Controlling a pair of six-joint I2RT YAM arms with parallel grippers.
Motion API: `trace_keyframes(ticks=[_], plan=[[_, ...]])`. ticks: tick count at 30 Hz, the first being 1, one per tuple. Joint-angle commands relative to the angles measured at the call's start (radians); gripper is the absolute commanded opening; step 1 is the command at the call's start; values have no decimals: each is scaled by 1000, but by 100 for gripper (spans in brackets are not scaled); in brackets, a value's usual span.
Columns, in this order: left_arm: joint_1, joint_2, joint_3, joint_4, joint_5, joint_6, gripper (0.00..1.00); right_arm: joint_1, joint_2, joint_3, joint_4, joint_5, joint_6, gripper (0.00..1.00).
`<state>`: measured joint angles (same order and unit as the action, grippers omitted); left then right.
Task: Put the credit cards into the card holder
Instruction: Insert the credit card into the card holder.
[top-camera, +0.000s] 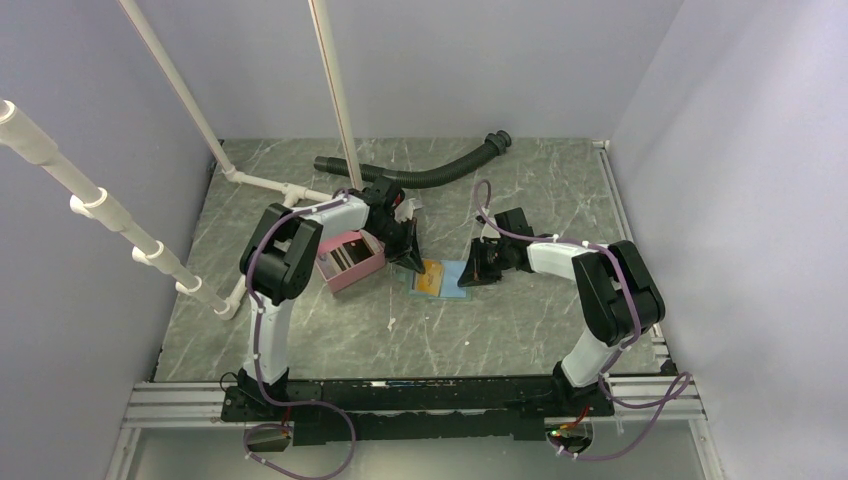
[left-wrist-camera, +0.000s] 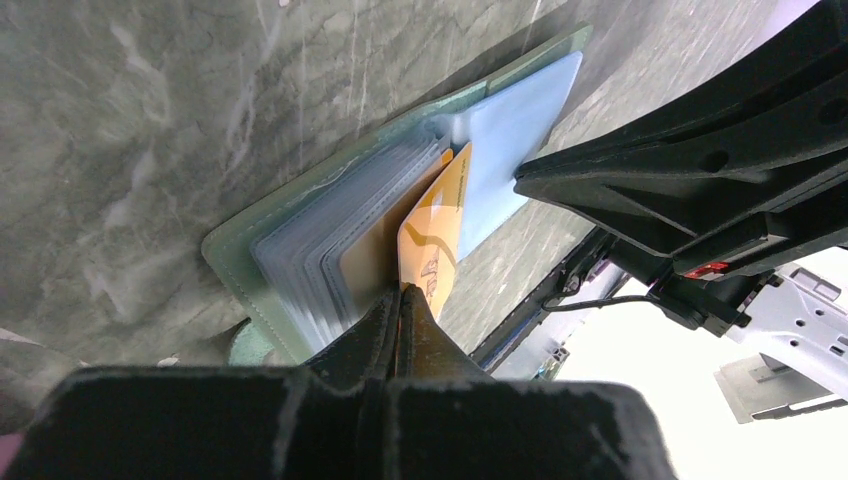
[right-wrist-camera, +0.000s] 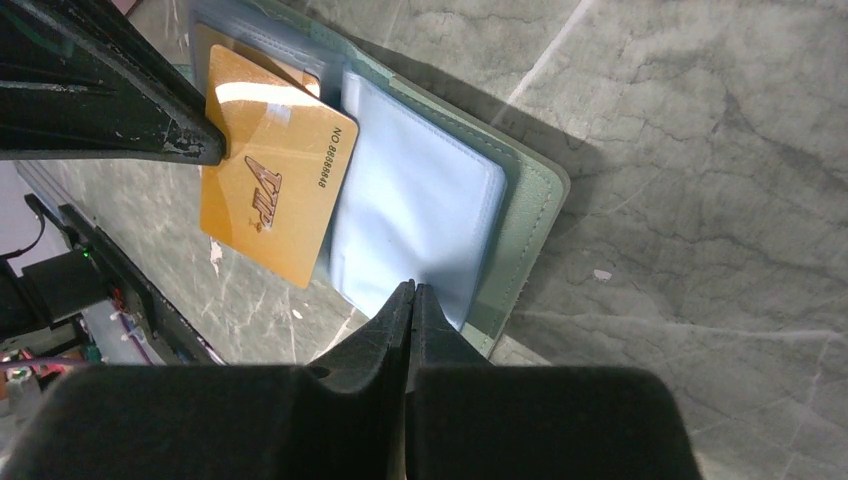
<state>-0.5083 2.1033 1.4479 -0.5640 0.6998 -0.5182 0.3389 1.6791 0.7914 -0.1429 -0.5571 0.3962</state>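
Credit card (left-wrist-camera: 435, 235) sticks out widthwise from your left jaws, clamped on a long edge, aimed into the card holder (right-wrist-camera: 420, 200); closed right jaws rest on it.

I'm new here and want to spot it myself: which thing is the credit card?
At the middle of the grey marbled table, a light-blue card holder lies open. The credit card sits at its clear pockets, pinched at one edge by the left gripper. Its shiny orange-gold face, lettered VIP, stands out against the pale blue sleeves.
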Motion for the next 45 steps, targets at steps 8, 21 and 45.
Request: trace_keyframes(ticks=[8, 21, 45], plan=[[-24, 2, 60, -89, -115, 7, 0, -6, -9, -29, 29, 21, -13, 0], [-55, 27, 107, -134, -172, -14, 0, -6, -2, -35, 42, 5, -13, 0], [-60, 16, 41, 83, -102, -106, 0, -6, 10, -37, 58, -17, -10, 0]])
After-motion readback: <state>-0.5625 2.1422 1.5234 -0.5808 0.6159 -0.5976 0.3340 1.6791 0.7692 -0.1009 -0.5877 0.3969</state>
